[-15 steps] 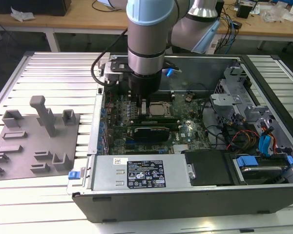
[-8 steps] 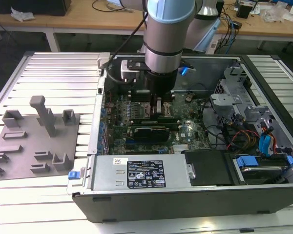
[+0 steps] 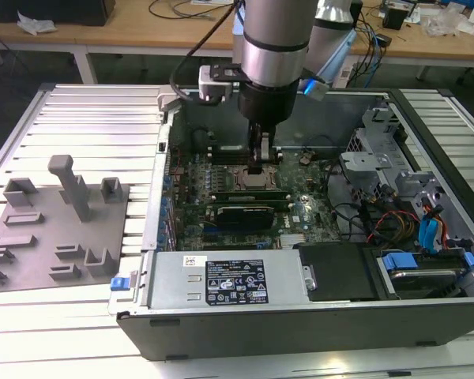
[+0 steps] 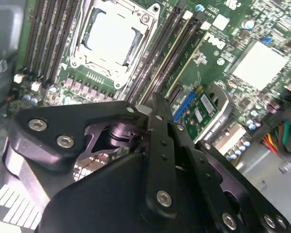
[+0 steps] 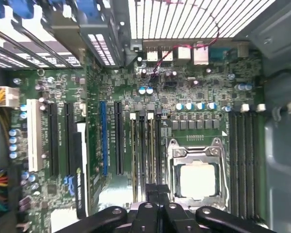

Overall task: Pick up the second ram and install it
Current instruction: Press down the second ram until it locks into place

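My gripper (image 3: 261,164) reaches down into the open computer case and hangs just over the motherboard beside the CPU socket (image 3: 251,180). In both wrist views the black fingers (image 5: 157,193) are pressed together, so the gripper (image 4: 153,99) is shut. The fingertips sit over the memory slots next to the socket (image 5: 199,177). A thin green stick, the second ram (image 5: 150,148), lies seated in one of those slots and runs under the fingertips. Whether the tips touch its edge I cannot tell. From outside, a green stick (image 3: 245,193) lies along the slots.
Grey holder blocks (image 3: 63,221) stand on the slatted table at the exterior view's left. A power supply (image 3: 229,280) lines the case's near wall. An expansion card (image 3: 238,215) sits close to the slots. Cables (image 3: 395,221) and a drive bay (image 3: 415,264) crowd the right.
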Controlling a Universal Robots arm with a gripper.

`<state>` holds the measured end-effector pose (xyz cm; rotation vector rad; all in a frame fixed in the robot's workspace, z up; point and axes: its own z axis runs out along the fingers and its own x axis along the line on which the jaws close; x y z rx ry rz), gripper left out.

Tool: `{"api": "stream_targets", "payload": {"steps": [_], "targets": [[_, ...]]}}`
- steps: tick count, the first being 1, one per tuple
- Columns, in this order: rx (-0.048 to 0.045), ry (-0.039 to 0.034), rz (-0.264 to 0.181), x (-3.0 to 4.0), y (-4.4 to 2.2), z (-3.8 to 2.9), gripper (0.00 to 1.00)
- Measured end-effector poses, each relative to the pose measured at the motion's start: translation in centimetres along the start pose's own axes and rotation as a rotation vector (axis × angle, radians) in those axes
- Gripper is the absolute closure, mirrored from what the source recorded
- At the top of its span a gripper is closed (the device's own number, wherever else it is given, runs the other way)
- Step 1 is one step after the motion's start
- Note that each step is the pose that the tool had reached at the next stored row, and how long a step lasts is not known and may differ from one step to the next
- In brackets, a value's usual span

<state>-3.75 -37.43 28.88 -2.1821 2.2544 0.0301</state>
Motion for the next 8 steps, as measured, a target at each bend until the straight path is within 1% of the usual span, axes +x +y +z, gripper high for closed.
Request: {"api": "stream_targets", "payload": {"steps": [2, 8], "targets": [[0.0, -0.0002, 0.0, -0.01, 0.0, -0.58, 0.89], [0.0, -0.0004, 0.0, -0.01, 0.0, -0.63, 0.89]]}}
